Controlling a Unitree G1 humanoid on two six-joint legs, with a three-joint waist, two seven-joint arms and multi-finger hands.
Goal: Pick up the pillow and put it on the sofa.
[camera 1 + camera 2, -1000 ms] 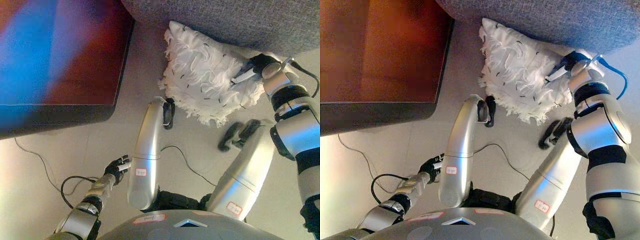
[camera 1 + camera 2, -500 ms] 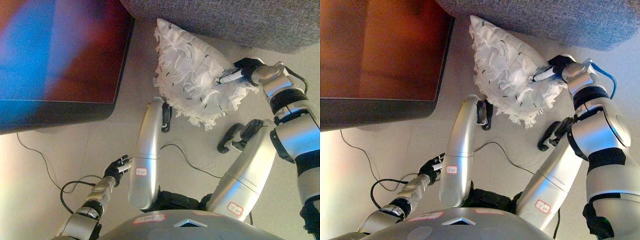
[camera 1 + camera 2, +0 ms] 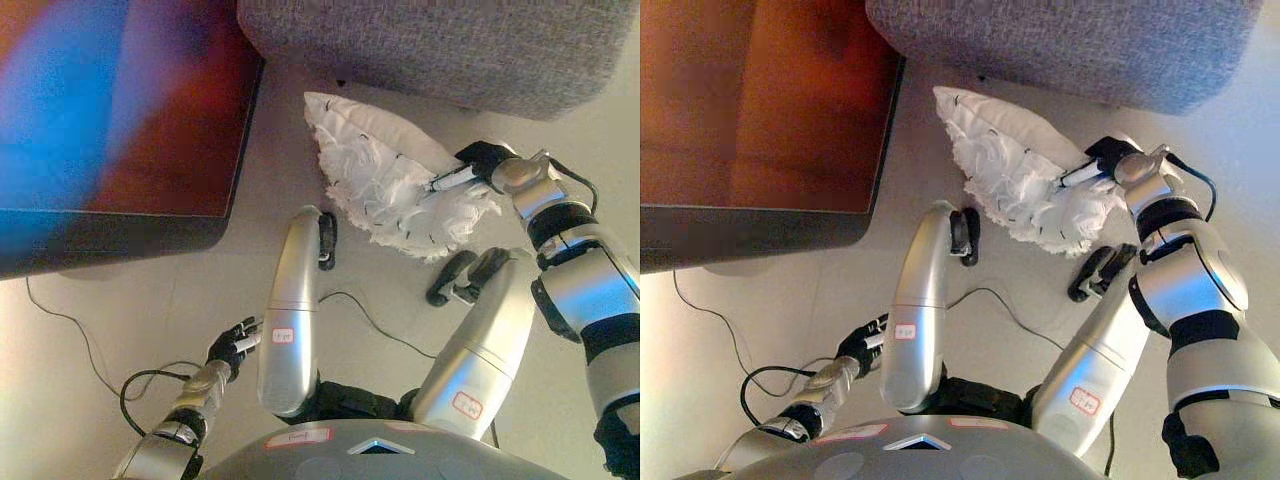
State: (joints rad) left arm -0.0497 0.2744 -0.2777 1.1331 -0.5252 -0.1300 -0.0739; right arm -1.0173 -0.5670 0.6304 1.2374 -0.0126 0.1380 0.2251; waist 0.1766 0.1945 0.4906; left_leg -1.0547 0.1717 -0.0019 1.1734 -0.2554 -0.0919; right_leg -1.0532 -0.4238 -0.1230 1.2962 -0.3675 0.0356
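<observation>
A white fringed pillow [image 3: 385, 185] with small dark flecks is just in front of the grey sofa [image 3: 430, 45], tipped up so its plain edge shows. My right hand [image 3: 478, 165] is at the pillow's right corner, fingers curled onto the cloth, one white-tipped finger lying across the fringe. It also shows in the right eye view [image 3: 1100, 162]. My left hand [image 3: 232, 348] hangs low at the lower left, away from the pillow, fingers relaxed and empty.
A dark wooden table [image 3: 120, 110] fills the upper left, its edge close to the pillow's left side. The sofa's front runs across the top. Pale floor [image 3: 200, 270] lies between them, and a thin cable [image 3: 60, 320] trails at the left.
My right hand has pulled the pillow's right corner left and up, and the pillow has turned from lying flat to tipped on edge. The camera has shifted, showing more sofa. The left hand stays idle.
</observation>
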